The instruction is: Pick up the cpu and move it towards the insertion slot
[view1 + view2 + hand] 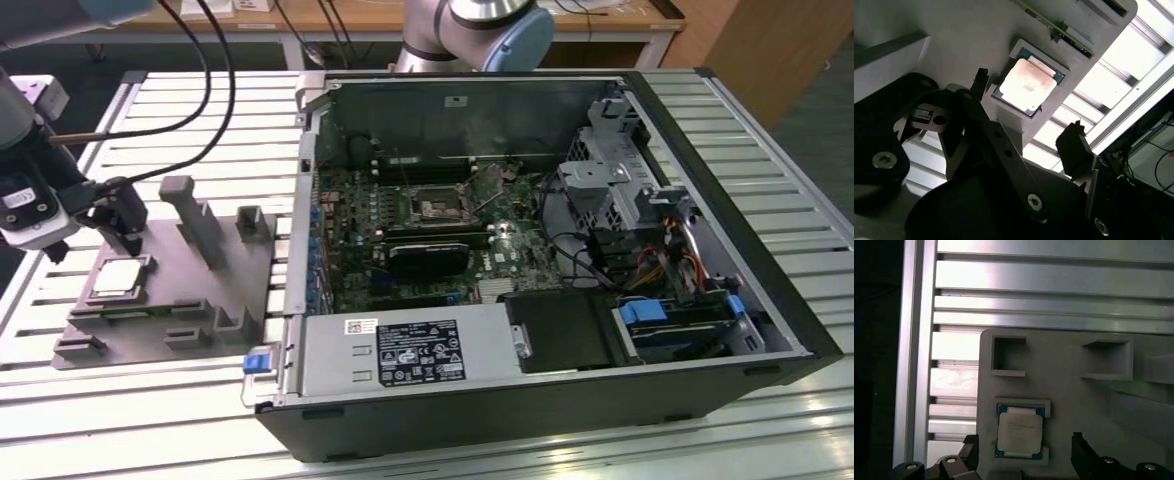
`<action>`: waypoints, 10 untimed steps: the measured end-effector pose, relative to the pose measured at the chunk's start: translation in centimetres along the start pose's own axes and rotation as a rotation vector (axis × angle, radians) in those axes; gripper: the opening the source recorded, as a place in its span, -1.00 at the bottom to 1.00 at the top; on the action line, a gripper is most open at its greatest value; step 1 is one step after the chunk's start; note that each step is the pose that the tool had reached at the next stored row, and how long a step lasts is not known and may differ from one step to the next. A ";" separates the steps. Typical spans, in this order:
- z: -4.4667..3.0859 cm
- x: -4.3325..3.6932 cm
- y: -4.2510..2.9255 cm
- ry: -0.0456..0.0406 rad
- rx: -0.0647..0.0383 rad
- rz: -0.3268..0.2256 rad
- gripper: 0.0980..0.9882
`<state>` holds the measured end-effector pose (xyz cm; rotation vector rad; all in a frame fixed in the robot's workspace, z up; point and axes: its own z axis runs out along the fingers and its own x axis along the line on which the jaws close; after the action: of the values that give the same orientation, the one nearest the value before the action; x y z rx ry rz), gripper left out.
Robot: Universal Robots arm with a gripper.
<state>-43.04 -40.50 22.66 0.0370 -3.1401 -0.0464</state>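
My black two-fingered gripper (96, 245) hovers, jaws released, over the flat silver-grey square cpu (1020, 432) seated in the grey plastic fixture plate (174, 310).

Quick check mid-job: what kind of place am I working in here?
Probably a robotics lab bench: an open computer case on a slatted metal table, a grey fixture holding the chip, and wooden desks behind.

Even overhead light fills the exterior view, with soft shadow inside the computer case (454, 110). In the second wrist view the cpu (1029, 86) glares white on top; the close gripper (1029, 107) is dark and blurred.
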 end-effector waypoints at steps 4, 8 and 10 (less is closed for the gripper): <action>0.70 0.10 -0.01 0.0001 0.000 0.000 0.63; 1.34 0.26 -0.03 0.0002 0.000 0.000 0.44; 1.64 0.30 -0.04 0.0002 0.000 0.000 0.44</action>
<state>-43.34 -40.50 21.03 0.0370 -3.1400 -0.0462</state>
